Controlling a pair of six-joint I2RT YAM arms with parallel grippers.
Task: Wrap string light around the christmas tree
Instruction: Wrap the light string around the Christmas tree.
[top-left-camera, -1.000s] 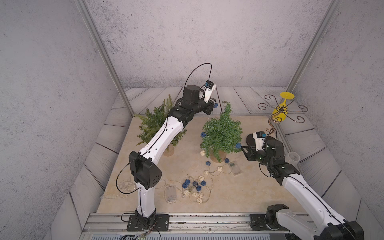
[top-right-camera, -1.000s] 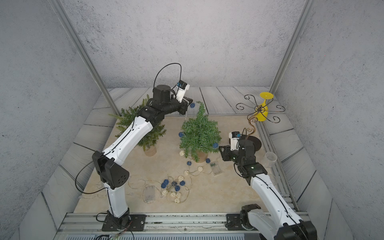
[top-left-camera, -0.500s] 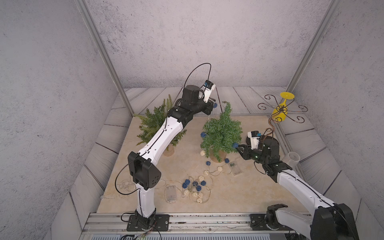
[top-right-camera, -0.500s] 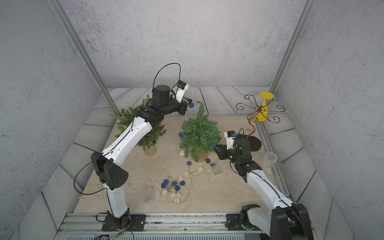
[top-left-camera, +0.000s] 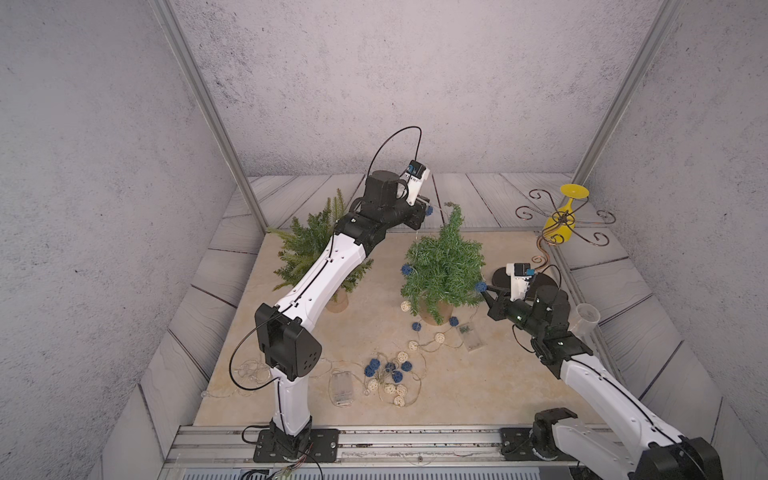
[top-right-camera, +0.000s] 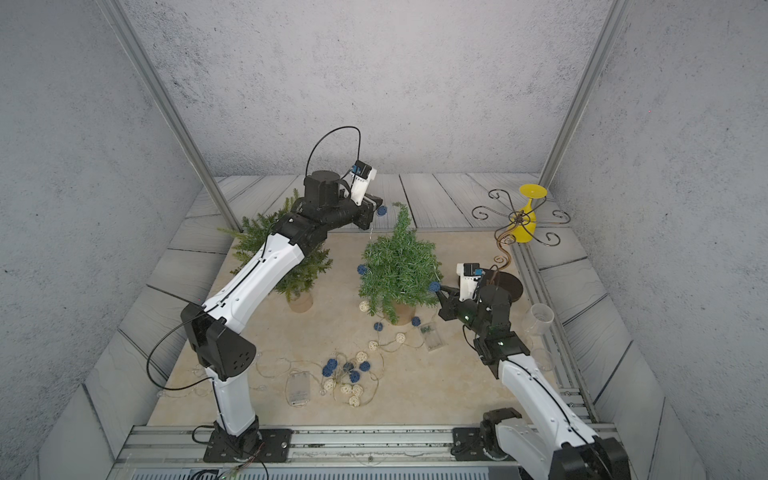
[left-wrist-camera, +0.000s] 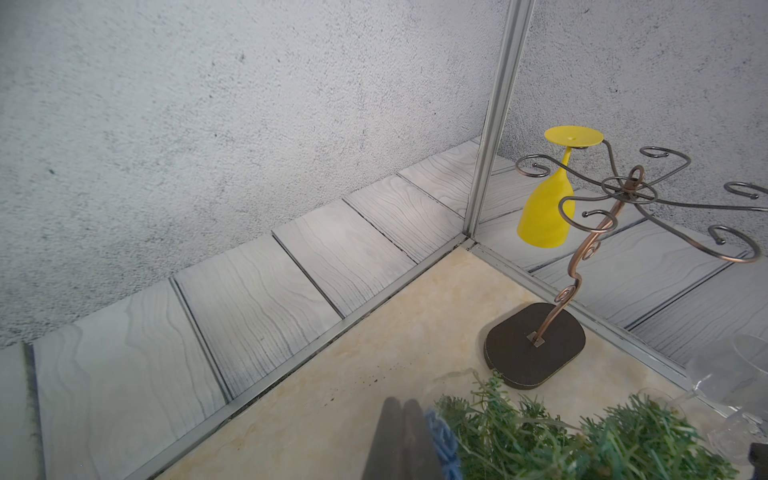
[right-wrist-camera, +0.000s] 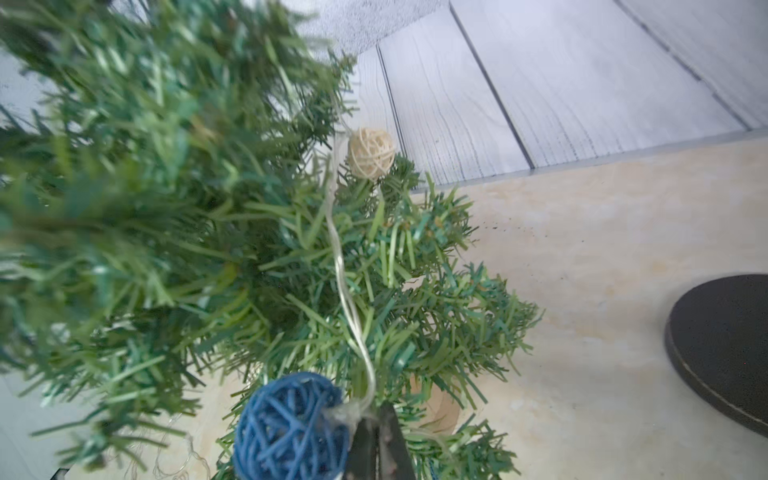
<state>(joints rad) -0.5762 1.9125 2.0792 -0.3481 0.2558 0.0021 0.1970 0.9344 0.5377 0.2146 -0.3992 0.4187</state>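
We see the christmas tree (top-left-camera: 446, 266) standing in its pot near the middle of the table (top-left-camera: 519, 374). The string light (top-left-camera: 390, 374) lies mostly heaped in front of it, with a few balls round the pot and up in the branches. The right gripper (right-wrist-camera: 376, 415) is pressed together on the wire just beside a blue ball (right-wrist-camera: 291, 428), low at the tree's right side. The left gripper (left-wrist-camera: 400, 409) is up beside the tree top, fingers closed flat, pinching the wire next to a second blue ball (left-wrist-camera: 440, 436). Another small tree (top-left-camera: 303, 253) stands behind the left arm, and a yellow glass (left-wrist-camera: 544, 216) hangs on a stand (left-wrist-camera: 536, 357) in the corner
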